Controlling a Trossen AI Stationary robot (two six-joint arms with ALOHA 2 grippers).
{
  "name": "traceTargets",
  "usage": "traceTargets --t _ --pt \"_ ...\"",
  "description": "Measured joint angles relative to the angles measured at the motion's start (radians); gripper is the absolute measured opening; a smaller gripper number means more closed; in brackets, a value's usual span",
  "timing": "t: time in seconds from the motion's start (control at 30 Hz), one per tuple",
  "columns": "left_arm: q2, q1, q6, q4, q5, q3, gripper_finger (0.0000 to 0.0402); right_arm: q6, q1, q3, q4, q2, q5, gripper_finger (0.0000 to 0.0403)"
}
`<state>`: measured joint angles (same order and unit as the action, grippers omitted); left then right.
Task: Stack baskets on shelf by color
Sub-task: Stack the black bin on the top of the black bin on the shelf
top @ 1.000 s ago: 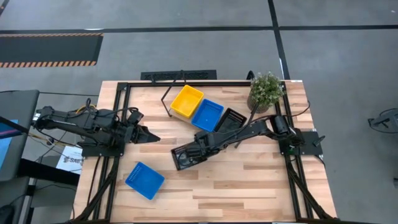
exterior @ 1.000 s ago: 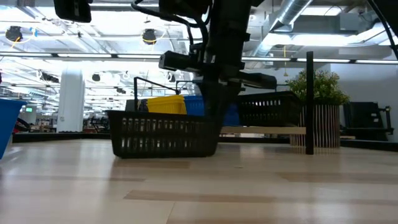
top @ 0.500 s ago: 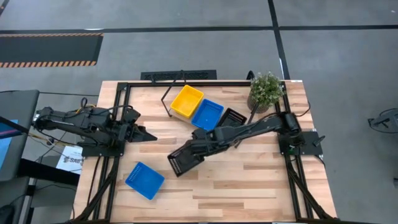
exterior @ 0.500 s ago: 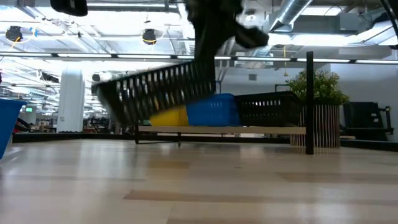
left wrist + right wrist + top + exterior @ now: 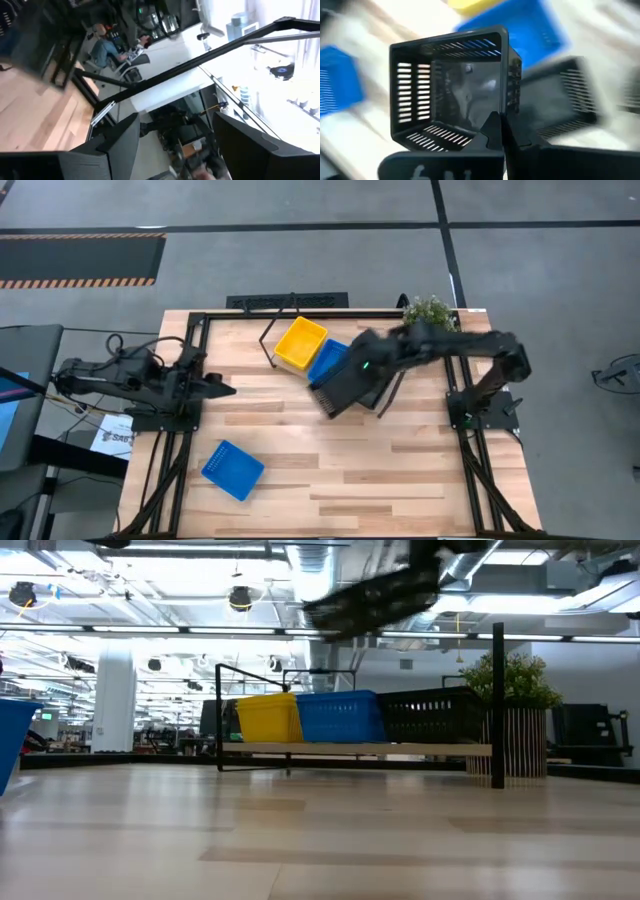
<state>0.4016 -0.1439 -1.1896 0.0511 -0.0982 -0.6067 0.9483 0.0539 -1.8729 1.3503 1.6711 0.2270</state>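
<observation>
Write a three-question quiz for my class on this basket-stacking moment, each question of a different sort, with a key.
1. True or false: the right claw is shut on a black basket held in the air.
2. Which colours are the baskets on the shelf, from the end away from the potted plant?
A. yellow, blue, black
B. black, yellow, blue
C. blue, black, yellow
3. Fill in: a lone ____ basket lies on the table's near side, by the left arm.

Key: 1 true; 2 A; 3 blue.
</observation>
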Motion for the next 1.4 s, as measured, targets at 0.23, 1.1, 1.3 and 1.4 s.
traceTargets --t 0.23,1.1,1.3,1.4 --pt "-0.044 0.001 0.005 0.040 0.006 0.000 0.0238 -0.204 -0.163 0.000 0.189 -0.134 -0.014 0.0001" --pt "-0.040 0.002 0.039 -0.018 0.843 0.000 0.0238 -1.045 -0.673 0.330 -0.346 -0.343 -0.597 0.0001" --pt "-0.041 0.022 0.011 -0.002 0.935 0.000 0.0238 -1.082 -0.716 0.386 -0.352 -0.343 -0.676 0.0002" --pt "-0.041 0.048 -0.012 0.001 0.922 0.000 0.0238 -1.098 -0.734 0.420 -0.355 -0.345 -0.687 0.0002"
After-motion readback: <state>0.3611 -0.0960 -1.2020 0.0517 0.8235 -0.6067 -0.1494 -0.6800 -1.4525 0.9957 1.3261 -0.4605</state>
